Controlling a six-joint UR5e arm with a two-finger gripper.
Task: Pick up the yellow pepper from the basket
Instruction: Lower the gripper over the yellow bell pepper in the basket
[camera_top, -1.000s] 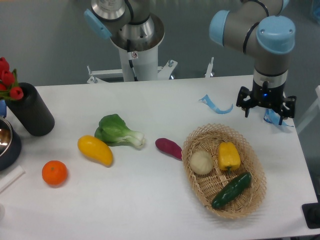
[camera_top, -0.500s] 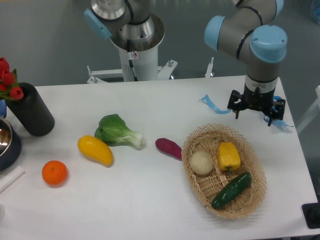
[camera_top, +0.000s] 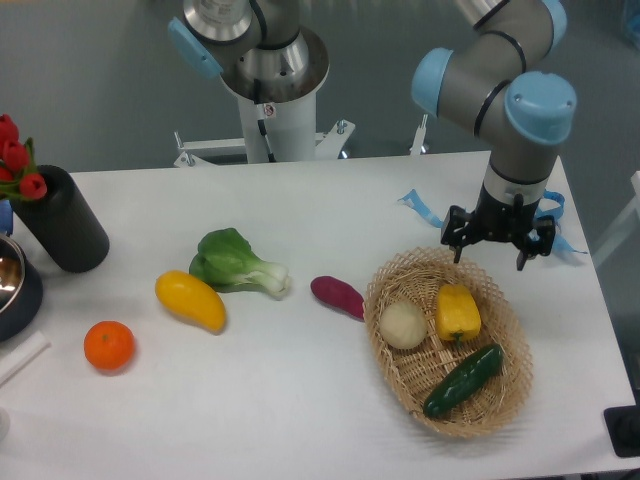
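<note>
Camera view: the gripper (camera_top: 490, 250), fingers spread and empty, has been brought down from the basket's (camera_top: 402, 384) two o'clock to its far rim, at twelve o'clock of the yellow pepper (camera_top: 457, 312) lying inside, suggesting the approach is nearly done.

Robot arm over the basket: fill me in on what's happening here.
The arm's tool hangs open and empty above the far rim of the basket, just behind the yellow pepper. The pepper lies untouched in the basket, beside a pale round vegetable and a dark green cucumber. Nothing has been grasped yet. On the table outside the basket lie a purple vegetable, a bok choy, a yellow fruit and an orange.
</note>
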